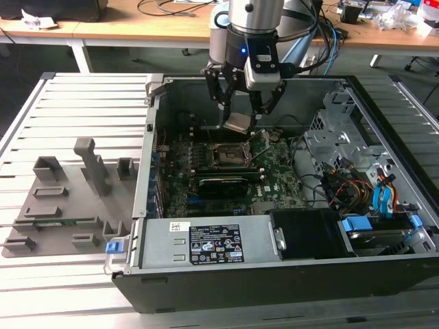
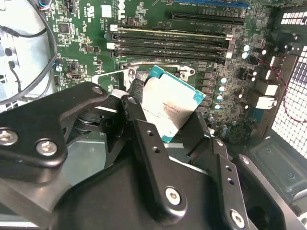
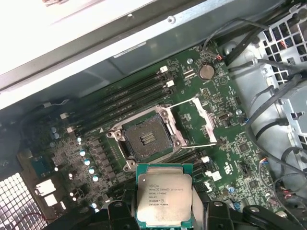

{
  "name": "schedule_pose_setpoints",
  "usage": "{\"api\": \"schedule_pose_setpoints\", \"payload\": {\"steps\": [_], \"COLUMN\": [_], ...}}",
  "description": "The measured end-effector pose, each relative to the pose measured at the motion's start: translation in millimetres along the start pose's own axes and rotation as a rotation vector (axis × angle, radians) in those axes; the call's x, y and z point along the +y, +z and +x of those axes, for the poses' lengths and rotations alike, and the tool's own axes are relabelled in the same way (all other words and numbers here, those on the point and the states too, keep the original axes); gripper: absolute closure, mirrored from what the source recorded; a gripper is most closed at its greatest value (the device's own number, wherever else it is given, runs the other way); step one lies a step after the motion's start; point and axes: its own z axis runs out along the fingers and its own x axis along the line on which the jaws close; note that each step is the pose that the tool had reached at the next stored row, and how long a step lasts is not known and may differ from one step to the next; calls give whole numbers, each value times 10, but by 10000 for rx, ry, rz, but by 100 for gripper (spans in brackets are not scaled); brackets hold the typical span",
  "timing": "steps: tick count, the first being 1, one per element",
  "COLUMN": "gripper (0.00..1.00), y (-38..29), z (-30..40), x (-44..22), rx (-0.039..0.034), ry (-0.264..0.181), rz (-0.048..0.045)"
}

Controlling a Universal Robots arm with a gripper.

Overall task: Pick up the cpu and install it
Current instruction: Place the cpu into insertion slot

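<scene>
Socket (image 3: 146,139) and cpu (image 3: 164,194) are not yet lined up, and that offset is the relation that counts. The tool (image 1: 240,118) has its fingers closed in on opposite edges of the cpu. It holds it in the air, metal top facing up toward the wrist, inside the open computer case (image 1: 274,288) and above the green motherboard (image 1: 274,181). In the first wrist view the black socket sits bare with its metal frame (image 3: 204,117) swung open to one side, and the cpu hangs just short of it rather than over it. In the exterior view the socket lies lower than the cpu and slightly toward the exterior view's left. Their edges look clearly out of parallel to me. The arm drops in from above the case, wrist close to vertical. The case stands on a slatted worktop (image 1: 82,89), beside a grey tray (image 1: 41,226).
</scene>
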Motion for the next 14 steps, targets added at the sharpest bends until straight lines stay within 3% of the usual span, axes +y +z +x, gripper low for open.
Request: {"api": "schedule_pose_setpoints", "payload": {"steps": [14], "gripper": [45], "y": [1], "z": [0], "x": [0], "rx": [119], "ry": [1575], "rz": [27]}}
